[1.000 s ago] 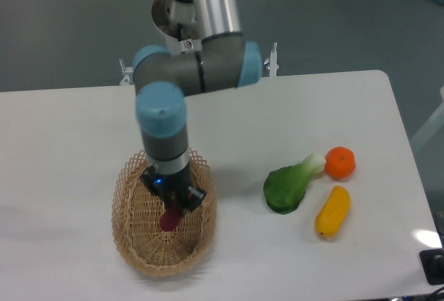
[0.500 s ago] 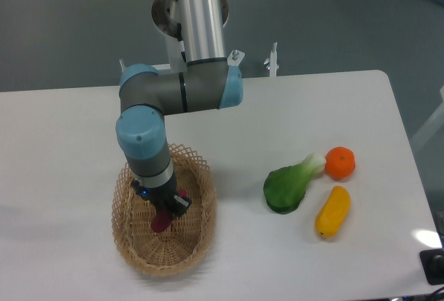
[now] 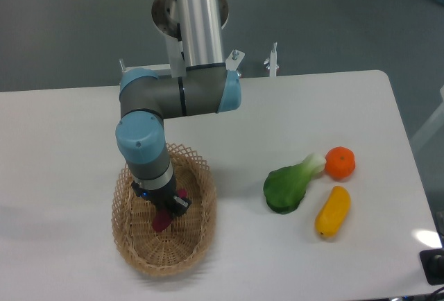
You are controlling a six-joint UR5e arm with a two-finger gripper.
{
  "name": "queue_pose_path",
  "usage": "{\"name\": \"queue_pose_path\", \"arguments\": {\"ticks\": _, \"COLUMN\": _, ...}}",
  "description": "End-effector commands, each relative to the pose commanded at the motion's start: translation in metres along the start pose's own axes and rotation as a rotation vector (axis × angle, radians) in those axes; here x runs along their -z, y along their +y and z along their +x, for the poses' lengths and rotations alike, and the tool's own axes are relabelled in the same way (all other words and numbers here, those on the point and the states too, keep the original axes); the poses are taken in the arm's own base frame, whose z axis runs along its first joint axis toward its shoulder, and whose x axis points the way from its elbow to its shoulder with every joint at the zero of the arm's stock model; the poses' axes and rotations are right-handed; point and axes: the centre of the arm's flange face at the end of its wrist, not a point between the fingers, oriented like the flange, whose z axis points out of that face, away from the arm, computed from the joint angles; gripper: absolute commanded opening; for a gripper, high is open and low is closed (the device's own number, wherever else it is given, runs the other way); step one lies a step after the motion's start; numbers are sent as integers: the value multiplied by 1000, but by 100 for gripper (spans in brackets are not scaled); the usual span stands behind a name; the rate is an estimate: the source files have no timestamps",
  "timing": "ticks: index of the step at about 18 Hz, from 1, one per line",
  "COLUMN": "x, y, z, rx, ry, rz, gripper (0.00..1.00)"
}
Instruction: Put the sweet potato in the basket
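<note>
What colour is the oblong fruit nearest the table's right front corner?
Yellow: the oblong fruit, clear in the fixed camera view.

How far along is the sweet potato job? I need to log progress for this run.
Mostly done, not finished. The sweet potato is already down inside the wicker basket, well away from the bok choy, orange and yellow fruit. The hand appears to be gripping it, though the fingers are largely hidden. Left to do: release it and lift clear.
</note>
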Motion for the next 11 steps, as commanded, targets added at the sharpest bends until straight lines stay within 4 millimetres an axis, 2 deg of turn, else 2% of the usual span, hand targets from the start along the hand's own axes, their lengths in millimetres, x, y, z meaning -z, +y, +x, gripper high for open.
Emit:
{"name": "queue_pose_path", "arguments": {"ticks": 1, "x": 4, "y": -1, "z": -1, "rx": -3, "ry": -5, "rz": 4, "gripper": 86}}
{"name": "queue_pose_path", "arguments": {"ticks": 2, "x": 6, "y": 0, "z": -3, "rx": -3, "ry": -17, "rz": 0, "gripper": 98}}
{"name": "queue_pose_path", "arguments": {"ticks": 5, "x": 10, "y": 1, "z": -5, "rx": -2, "ry": -42, "rz": -11, "gripper": 100}}
{"name": "queue_pose_path", "arguments": {"ticks": 11, "x": 60, "y": -6, "z": -27, "rx": 67, "ry": -99, "rz": 64, "gripper": 100}}
